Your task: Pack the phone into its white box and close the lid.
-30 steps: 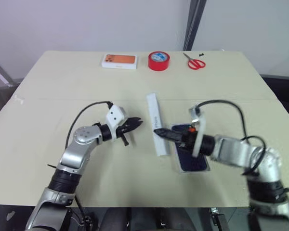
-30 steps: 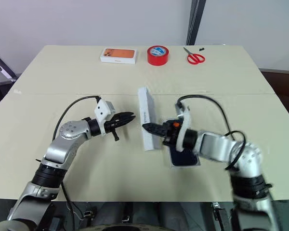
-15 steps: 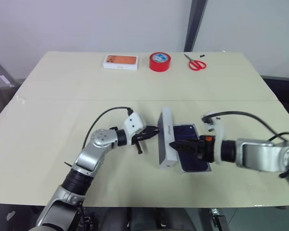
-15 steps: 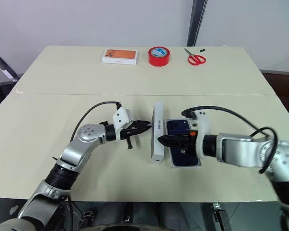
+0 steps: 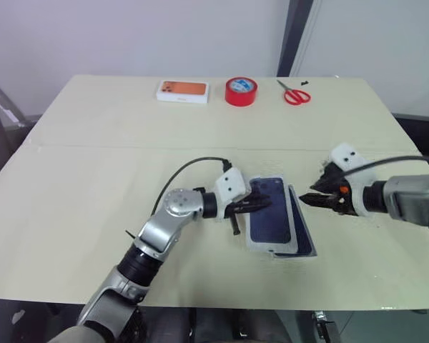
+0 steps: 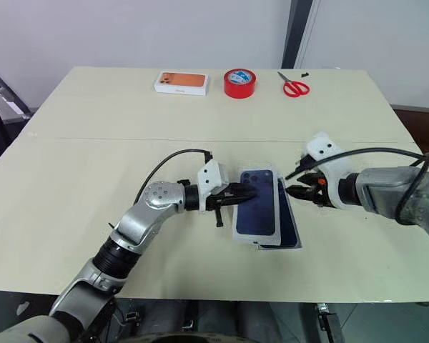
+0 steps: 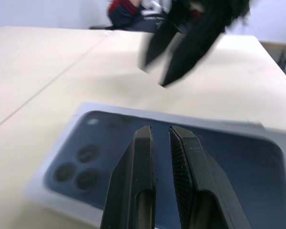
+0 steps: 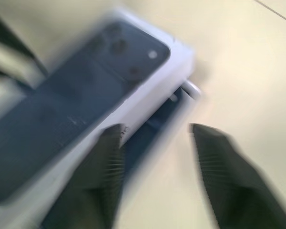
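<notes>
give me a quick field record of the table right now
lid: lying picture side up over the white box, skewed, not seated square; box edge and dark phone show along its right side
left hand: fingers nearly together, over the lid's left edge
right hand: just right of the lid, apart from it, fingers open in its wrist view
far edge: orange-picture box, red tape roll, red scissors
table: beige
task state: lid on but not closed flush
</notes>
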`<control>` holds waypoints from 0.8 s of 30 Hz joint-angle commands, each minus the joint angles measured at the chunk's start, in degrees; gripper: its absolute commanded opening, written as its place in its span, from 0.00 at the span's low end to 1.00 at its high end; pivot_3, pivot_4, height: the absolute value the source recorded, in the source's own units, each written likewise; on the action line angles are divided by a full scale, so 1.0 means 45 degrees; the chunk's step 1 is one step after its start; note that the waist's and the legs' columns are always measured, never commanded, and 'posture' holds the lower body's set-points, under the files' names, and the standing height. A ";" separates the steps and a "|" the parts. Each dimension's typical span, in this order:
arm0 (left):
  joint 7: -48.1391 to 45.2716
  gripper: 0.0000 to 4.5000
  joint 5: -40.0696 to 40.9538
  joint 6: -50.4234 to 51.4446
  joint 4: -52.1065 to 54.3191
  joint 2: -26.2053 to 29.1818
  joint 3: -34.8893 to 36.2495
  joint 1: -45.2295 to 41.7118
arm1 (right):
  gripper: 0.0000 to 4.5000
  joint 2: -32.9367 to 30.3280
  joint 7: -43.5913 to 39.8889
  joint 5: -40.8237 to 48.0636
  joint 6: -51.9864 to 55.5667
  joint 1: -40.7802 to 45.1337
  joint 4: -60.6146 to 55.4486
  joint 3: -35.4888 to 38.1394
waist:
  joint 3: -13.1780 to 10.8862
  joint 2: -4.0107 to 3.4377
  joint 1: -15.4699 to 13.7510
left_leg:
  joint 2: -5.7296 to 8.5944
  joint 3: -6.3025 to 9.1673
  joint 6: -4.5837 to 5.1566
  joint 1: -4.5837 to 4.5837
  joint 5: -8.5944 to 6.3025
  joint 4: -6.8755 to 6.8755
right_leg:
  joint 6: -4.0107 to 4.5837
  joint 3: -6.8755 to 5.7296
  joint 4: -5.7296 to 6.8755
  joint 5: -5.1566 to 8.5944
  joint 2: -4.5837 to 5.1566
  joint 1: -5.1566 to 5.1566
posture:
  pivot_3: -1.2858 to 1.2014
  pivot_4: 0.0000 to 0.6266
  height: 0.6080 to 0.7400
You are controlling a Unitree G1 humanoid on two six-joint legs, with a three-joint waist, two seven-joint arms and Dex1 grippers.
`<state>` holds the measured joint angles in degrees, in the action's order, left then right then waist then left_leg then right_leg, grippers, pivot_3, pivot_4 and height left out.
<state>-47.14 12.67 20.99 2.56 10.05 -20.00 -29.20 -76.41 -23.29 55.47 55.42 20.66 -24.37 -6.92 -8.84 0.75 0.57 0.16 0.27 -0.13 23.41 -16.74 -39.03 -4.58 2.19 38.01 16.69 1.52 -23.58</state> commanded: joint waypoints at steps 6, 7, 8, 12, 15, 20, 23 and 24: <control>0.0533 0.13 0.0496 0.2998 0.1737 0.2024 0.1244 0.0066 | 0.01 0.0068 -0.2623 -0.4928 -0.2866 -0.0810 -0.1026 -0.0502 | -0.0001 -0.0008 0.0043 | -0.0002 0.0000 -0.0001 -0.0018 0.0000 0.0002 | -0.0002 0.0006 0.0021 0.0001 -0.0013 0.0000 | 0.52 0.24 0.95; 0.0447 0.13 0.0281 0.3253 0.1647 0.2406 0.0914 0.0095 | 0.01 0.0144 -0.2849 -0.5242 -0.2994 -0.0903 -0.1177 -0.0603 | -0.0001 -0.0008 0.0018 | 0.0000 0.0000 -0.0002 -0.0017 0.0000 0.0001 | -0.0003 0.0006 0.0021 0.0001 -0.0011 0.0000 | 0.52 0.24 0.95; 0.0328 0.13 0.0095 0.3442 0.1563 0.2718 0.0596 0.0111 | 0.01 0.0244 -0.3046 -0.5484 -0.3053 -0.0975 -0.1298 -0.0665 | -0.0001 -0.0007 0.0010 | 0.0002 0.0000 -0.0002 -0.0016 0.0000 0.0000 | -0.0004 0.0005 0.0018 0.0002 -0.0008 0.0001 | 0.52 0.24 0.95; 0.0014 0.13 -0.0447 0.3424 0.1166 0.3028 -0.0430 -0.0086 | 0.01 0.0761 -0.3573 -0.6336 -0.2964 -0.0964 -0.1456 -0.0857 | -0.0003 -0.0008 -0.0104 | 0.0013 0.0001 -0.0004 -0.0007 0.0000 -0.0003 | -0.0008 0.0004 0.0009 0.0005 0.0009 0.0002 | 0.52 0.24 0.95; -0.0196 0.13 -0.0471 0.3253 0.0865 0.2667 -0.0802 -0.0368 | 0.01 0.1191 -0.3864 -0.6809 -0.2795 -0.0833 -0.1512 -0.0985 | -0.0003 -0.0008 -0.0216 | 0.0018 -0.0001 -0.0005 -0.0002 0.0000 -0.0007 | -0.0007 0.0006 0.0001 0.0005 0.0017 0.0001 | 0.52 0.24 0.95; -0.0582 0.13 -0.0479 0.2957 0.0449 0.1908 -0.1269 -0.0837 | 0.01 0.1434 -0.4458 -0.7313 -0.2749 -0.1009 -0.1654 -0.0784 | -0.0003 -0.0009 -0.0257 | 0.0018 -0.0002 -0.0006 -0.0001 -0.0001 -0.0007 | -0.0007 0.0008 0.0002 0.0005 0.0016 -0.0002 | 0.52 0.24 0.95; -0.0965 0.13 -0.0246 0.2988 0.0428 0.1556 -0.1393 -0.1108 | 0.01 0.1329 -0.4806 -0.7542 -0.2833 -0.1284 -0.1581 -0.0447 | -0.0004 -0.0009 -0.0264 | 0.0018 -0.0003 -0.0005 -0.0003 -0.0001 -0.0007 | -0.0007 0.0010 0.0002 0.0005 0.0014 -0.0002 | 0.52 0.24 0.95; -0.1076 0.13 -0.0233 0.2970 0.0444 0.1503 -0.1422 -0.1154 | 0.01 0.1322 -0.4897 -0.7618 -0.2845 -0.1356 -0.1559 -0.0346 | -0.0004 -0.0009 -0.0273 | 0.0018 -0.0002 -0.0005 -0.0003 -0.0001 -0.0007 | -0.0007 0.0008 0.0002 0.0005 0.0014 -0.0001 | 0.52 0.24 0.95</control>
<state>-50.53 10.54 35.56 2.81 17.97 -25.46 -32.73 -70.29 -44.29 21.50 43.43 14.63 -30.07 -10.46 -8.86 0.71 -0.66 0.24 0.26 -0.15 23.40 -16.74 -39.06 -4.61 2.23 38.02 16.71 1.58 -23.58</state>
